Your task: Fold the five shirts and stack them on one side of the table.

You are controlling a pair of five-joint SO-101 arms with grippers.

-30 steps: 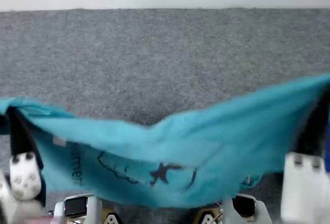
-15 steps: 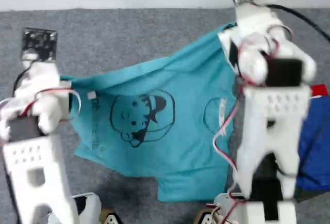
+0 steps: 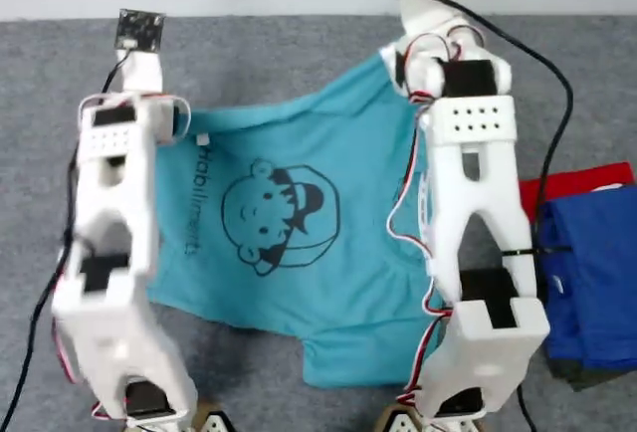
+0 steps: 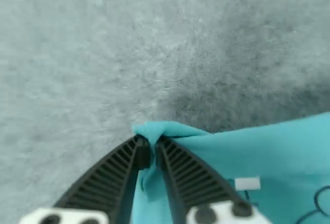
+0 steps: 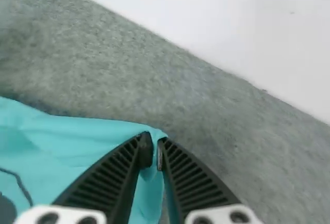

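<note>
The teal shirt [image 3: 279, 243] lies spread at the middle of the table [image 3: 299, 64], its 2 far corners at 11 and 1 o'clock clamped in the left gripper [image 4: 148, 149] and right gripper [image 5: 153, 149], so I judge the laying-out step almost done; next both jaws should release before folding.

Teal shirt [image 3: 348, 293] – dark outline cartoon-face print [image 3: 279, 228], dark lettering [image 3: 197, 203]. Worktop [image 3: 299, 64] mottled grey. One blue shirt [image 3: 592, 273], one red shirt [image 3: 577, 178]. Arms [image 3: 468, 183] white; left pincer [image 4: 149, 152] and right pincer [image 5: 153, 149] black, ribbed.
</note>
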